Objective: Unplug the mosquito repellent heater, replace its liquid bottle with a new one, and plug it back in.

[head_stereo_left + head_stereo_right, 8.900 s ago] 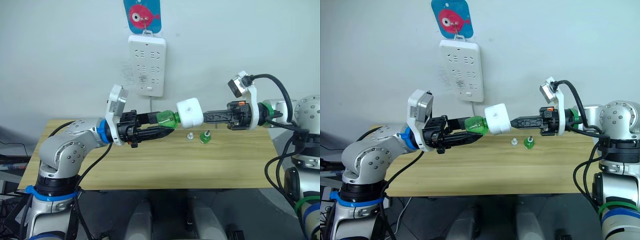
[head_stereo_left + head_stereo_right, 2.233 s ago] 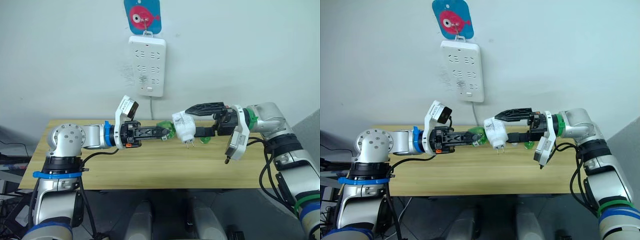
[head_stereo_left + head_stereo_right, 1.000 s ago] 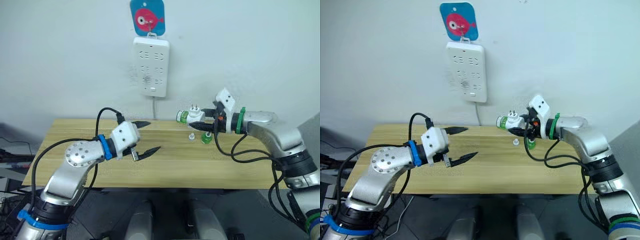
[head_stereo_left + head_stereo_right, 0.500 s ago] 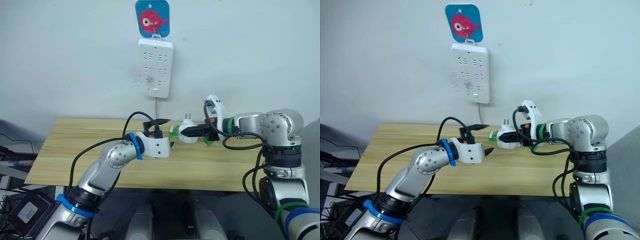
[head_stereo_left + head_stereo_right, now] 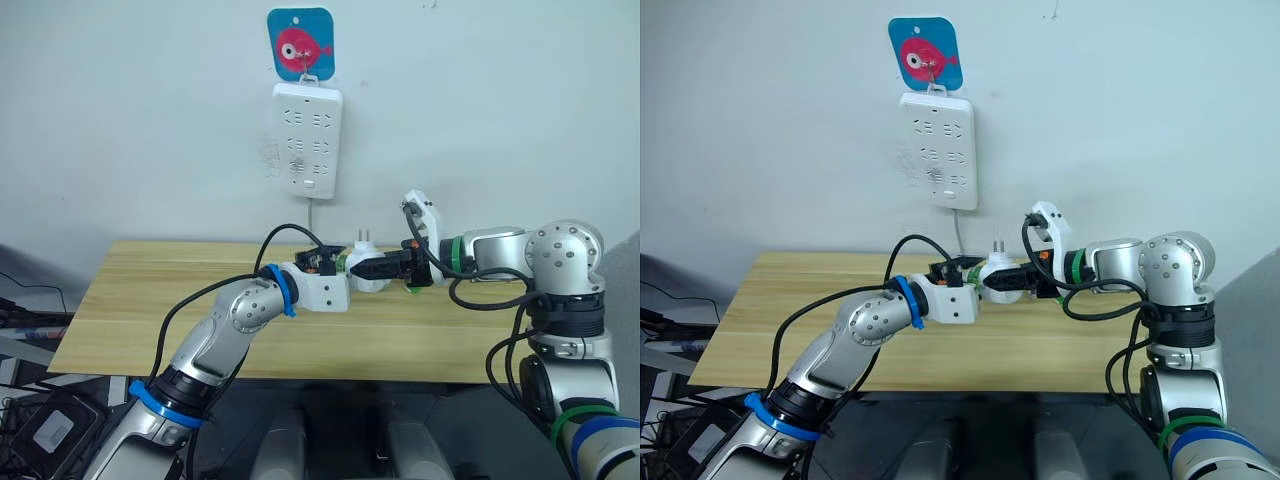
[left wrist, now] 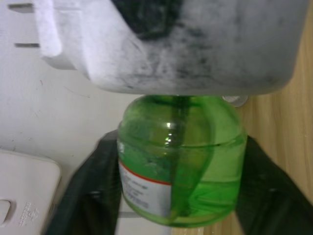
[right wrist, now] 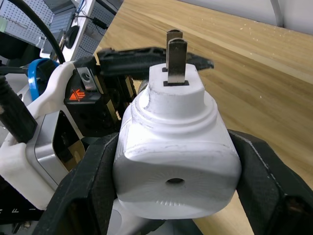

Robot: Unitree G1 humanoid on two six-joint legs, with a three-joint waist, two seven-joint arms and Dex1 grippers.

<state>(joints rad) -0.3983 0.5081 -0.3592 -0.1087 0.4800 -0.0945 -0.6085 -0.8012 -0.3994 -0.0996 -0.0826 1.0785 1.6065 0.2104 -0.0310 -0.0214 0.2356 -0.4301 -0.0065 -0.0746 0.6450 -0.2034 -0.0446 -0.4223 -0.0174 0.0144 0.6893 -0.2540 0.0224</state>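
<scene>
The power strip [image 5: 307,138] on the far wall has no plug in it. Above the tabletop [image 5: 120,300], the right claw [image 7: 171,196] clamps the mosquito repellent heater [image 7: 176,161]; the left claw [image 6: 181,191] grips its green bottle [image 6: 183,161]. Replugging remains.

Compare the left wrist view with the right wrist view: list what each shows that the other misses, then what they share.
Left wrist view alone: the green liquid bottle with its red-edged label, gripped between the left pincer fingers, and a corner of the power strip.
Right wrist view alone: the round vent hole, and the right pincer fingers clamping the unit's sides.
Both: the white mosquito repellent heater, its two plug prongs, and the wooden table.
</scene>
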